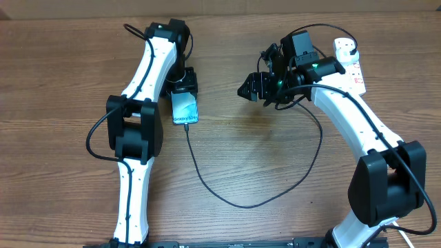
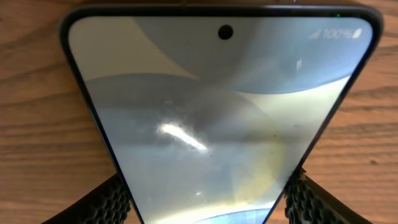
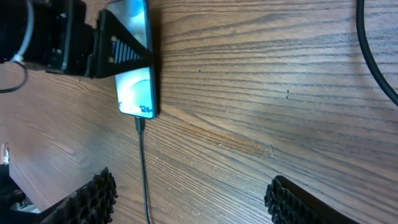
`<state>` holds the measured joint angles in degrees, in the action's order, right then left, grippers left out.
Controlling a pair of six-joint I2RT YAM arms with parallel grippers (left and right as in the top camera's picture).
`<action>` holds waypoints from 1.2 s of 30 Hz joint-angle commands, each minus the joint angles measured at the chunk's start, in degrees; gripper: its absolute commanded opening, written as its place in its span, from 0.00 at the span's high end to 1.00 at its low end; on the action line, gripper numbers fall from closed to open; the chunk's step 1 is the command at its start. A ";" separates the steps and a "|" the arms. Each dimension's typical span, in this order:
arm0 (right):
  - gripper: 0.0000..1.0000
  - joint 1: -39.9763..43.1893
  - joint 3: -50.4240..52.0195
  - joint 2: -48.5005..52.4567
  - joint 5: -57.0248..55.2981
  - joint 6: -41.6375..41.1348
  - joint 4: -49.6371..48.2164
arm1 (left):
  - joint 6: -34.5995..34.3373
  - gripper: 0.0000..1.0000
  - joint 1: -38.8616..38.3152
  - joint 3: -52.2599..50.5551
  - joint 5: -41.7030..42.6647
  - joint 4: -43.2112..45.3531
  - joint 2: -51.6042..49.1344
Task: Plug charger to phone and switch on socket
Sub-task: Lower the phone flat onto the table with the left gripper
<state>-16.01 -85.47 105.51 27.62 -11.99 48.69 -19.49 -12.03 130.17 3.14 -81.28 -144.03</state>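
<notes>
Socket [image 1: 350, 52] partly hidden from overhead

phone [image 1: 185, 109] screen pale blue-grey — charger [image 1: 242, 205] black, socket [image 1: 348, 58] white with red marks, surface [image 1: 55, 76] brown woodgrain, left fingers [image 2: 102, 202] black honeycomb.

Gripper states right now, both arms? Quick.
Left gripper: closed on the phone, fingers on its two long edges.
Right gripper: open, holding nothing.

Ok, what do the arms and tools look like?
The left arm and right arm are white links with black joints and thin black cables. The left tool and right tool are black, with honeycomb-textured fingers. Green lights glow at the right wrist.
</notes>
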 commanded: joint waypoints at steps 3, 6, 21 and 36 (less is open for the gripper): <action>0.23 0.00 -0.42 0.04 -0.63 0.00 -0.11 | -0.46 0.96 -0.42 -4.90 -0.57 1.70 0.00; 0.23 0.00 -0.42 0.04 -0.66 0.00 -0.13 | -0.46 0.96 -0.42 -6.49 -0.57 2.43 0.00; 0.23 0.00 -0.42 0.04 -1.09 0.00 -0.11 | -0.42 0.62 -0.37 -6.67 -0.57 2.43 0.02; 0.23 0.00 -0.42 0.04 -1.09 0.00 -0.09 | 0.28 0.42 -0.31 -1.68 -0.81 -1.31 0.04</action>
<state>-16.01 -85.47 105.51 26.94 -12.01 48.71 -19.46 -12.01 125.97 3.38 -82.11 -143.61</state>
